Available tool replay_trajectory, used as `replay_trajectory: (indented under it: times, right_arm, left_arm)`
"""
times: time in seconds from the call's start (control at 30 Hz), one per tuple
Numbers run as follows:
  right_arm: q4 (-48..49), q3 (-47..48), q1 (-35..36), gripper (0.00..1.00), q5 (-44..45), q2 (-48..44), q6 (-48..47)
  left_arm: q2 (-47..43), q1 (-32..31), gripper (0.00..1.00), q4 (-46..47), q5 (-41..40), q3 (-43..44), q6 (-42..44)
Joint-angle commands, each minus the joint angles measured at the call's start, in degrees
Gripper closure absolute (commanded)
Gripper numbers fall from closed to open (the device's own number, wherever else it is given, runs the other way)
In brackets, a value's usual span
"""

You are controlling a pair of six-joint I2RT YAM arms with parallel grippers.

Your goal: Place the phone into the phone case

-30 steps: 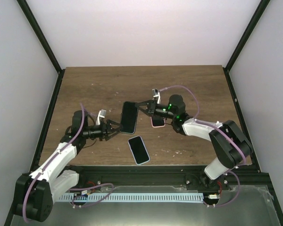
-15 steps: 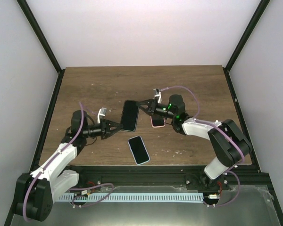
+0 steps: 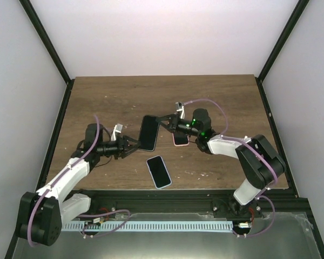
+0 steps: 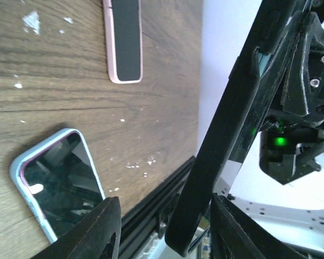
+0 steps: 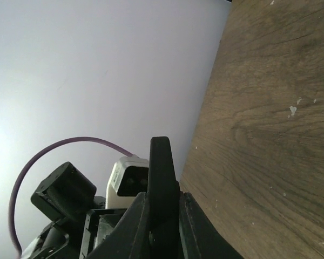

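A black phone case point(image 3: 147, 133) hangs in the air above the table, between the two grippers. My right gripper point(image 3: 163, 122) is shut on its upper right edge; in the right wrist view the case point(image 5: 161, 167) stands edge-on, clamped between the fingers. My left gripper point(image 3: 130, 144) is open at the case's lower left edge. In the left wrist view the case point(image 4: 227, 135) passes between the spread jaws of the left gripper point(image 4: 166, 216), close to the right finger point(image 4: 243, 232). A phone in a light blue case point(image 3: 159, 171) lies flat near the front.
A pink-edged phone point(image 3: 180, 139) lies on the wooden table point(image 3: 108, 97) under the right arm; it also shows in the left wrist view point(image 4: 124, 40). The light blue phone point(image 4: 56, 186) lies near the table's black front rail point(image 3: 162, 194).
My left arm has shifted slightly up and right, its jaws staying at the case's lower left edge. The right gripper still holds the case in about the same place.
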Motion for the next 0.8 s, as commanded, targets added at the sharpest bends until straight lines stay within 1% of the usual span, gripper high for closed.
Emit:
replay_trajectory:
  times: [0.0, 0.1, 0.17, 0.27, 0.33, 0.47, 0.63, 0.7, 0.73, 0.77]
  right_arm:
    - [5.00, 2.33, -0.18, 0.96, -0.78, 2.05, -0.16]
    - [3.66, 4.20, -0.28, 0.96, -1.10, 5.09, -1.15]
    - [1.85, 6.34, -0.35, 0.96, -1.70, 7.72, -2.81]
    - [-1.31, 8.81, -0.46, 0.96, -2.78, 12.07, -5.65]
    - [-2.13, 10.00, -0.65, 0.96, -3.06, 14.65, -7.15]
    - [-9.13, 15.26, -0.97, 0.93, -3.33, 20.49, -13.08]
    - [-14.44, 21.13, -2.22, 0.89, -5.92, 27.67, -16.28]
    - [-16.17, 22.80, -2.74, 0.85, -6.18, 29.31, -17.03]
    - [-17.40, 23.51, -3.03, 0.79, -6.14, 29.64, -17.50]
    - [-19.03, 24.30, -3.28, 0.71, -5.82, 29.77, -18.12]
  left_arm:
    - [-1.18, 0.28, 0.50, -12.29, -8.92, 3.93, 7.77]
    - [-2.98, 0.24, 0.49, -15.51, -12.92, 4.89, 10.28]
    - [-4.05, 0.31, 0.46, -17.70, -15.61, 5.61, 11.57]
    - [-4.93, 0.29, 0.45, -19.68, -17.84, 6.27, 13.22]
    - [-4.59, 0.30, 0.45, -20.40, -17.75, 6.47, 13.90]
    - [-3.95, 0.28, 0.45, -20.02, -16.89, 6.33, 14.62]
    - [-3.20, 0.29, 0.44, -20.08, -16.58, 6.38, 15.37]
    - [-3.27, 0.24, 0.42, -20.18, -16.60, 6.45, 15.51]
    - [-3.33, 0.30, 0.41, -20.38, -16.74, 6.62, 15.60]
    - [-3.48, 0.23, 0.38, -20.74, -17.00, 6.88, 15.66]
